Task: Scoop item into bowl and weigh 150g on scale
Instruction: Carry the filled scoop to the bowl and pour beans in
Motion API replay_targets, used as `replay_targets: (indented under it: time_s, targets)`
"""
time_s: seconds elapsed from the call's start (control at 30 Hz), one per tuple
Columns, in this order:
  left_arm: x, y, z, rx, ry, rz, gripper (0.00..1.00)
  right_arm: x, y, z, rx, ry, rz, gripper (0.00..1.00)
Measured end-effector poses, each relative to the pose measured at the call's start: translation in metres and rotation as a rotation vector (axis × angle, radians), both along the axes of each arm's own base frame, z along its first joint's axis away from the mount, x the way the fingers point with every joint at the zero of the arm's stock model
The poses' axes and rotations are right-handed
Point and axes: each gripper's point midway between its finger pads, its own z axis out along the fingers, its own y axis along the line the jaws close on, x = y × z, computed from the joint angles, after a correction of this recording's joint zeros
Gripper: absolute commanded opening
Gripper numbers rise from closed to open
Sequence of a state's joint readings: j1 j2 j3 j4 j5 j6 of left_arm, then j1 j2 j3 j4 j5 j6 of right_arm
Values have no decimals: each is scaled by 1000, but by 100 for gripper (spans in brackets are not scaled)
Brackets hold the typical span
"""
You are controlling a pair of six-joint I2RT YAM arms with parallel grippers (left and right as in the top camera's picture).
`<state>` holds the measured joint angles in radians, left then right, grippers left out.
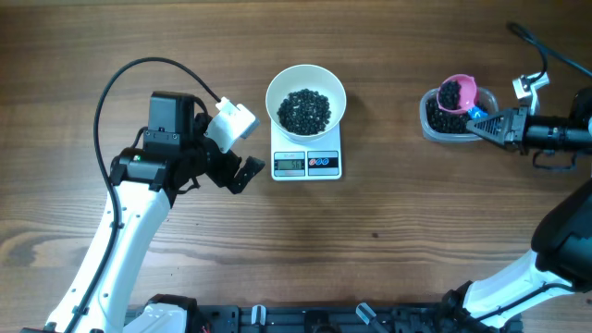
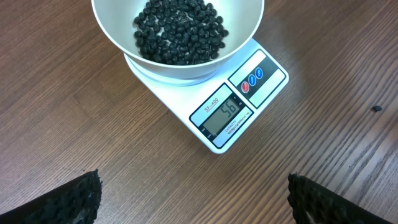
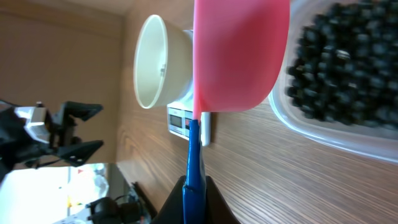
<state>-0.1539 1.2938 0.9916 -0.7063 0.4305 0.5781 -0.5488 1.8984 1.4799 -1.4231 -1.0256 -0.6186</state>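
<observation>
Our right gripper (image 1: pixel 480 121) is pinching a pink plastic scoop (image 1: pixel 456 92) over the clear plastic tub (image 1: pixel 432 127), upper right. Tiny black beads (image 1: pixel 304 109) are lying in the round white bowl (image 1: pixel 274 94) atop the white scale (image 1: pixel 307 165), top centre; our left gripper (image 2: pixel 194 202) is gaping.

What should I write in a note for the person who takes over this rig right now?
Left claw: open, empty, hovering beside the scale.
Right claw: shut on the blue handle of the pink scoop, which is loaded with beads and sits over the clear container at the right.
Bowl: on the scale, with beads in it.
Done: some beads are in; the display seems to read 56.
Left: tip this scoop into the bowl, then keep adding until 150.
</observation>
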Motion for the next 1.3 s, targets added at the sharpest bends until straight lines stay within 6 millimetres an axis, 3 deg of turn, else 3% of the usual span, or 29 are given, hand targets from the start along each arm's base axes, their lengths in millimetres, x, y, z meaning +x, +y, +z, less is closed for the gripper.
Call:
replay_targets:
  time_s: [0.13, 0.5, 0.83, 1.07, 1.3]
  targets:
    - [0, 0, 0, 0, 0, 0, 100, 4, 24, 7, 43, -21, 51, 4]
    - [0, 0, 0, 0, 0, 0, 100, 19, 118, 20, 77, -59, 260, 4]
    - [0, 0, 0, 0, 0, 0, 100, 35, 183, 31, 48, -110, 366, 4]
    - [0, 0, 0, 0, 0, 0, 100, 44, 216, 40, -104, -160, 422, 4]
    - [0, 0, 0, 0, 0, 0, 100, 42, 239, 23, -372, -187, 481, 4]
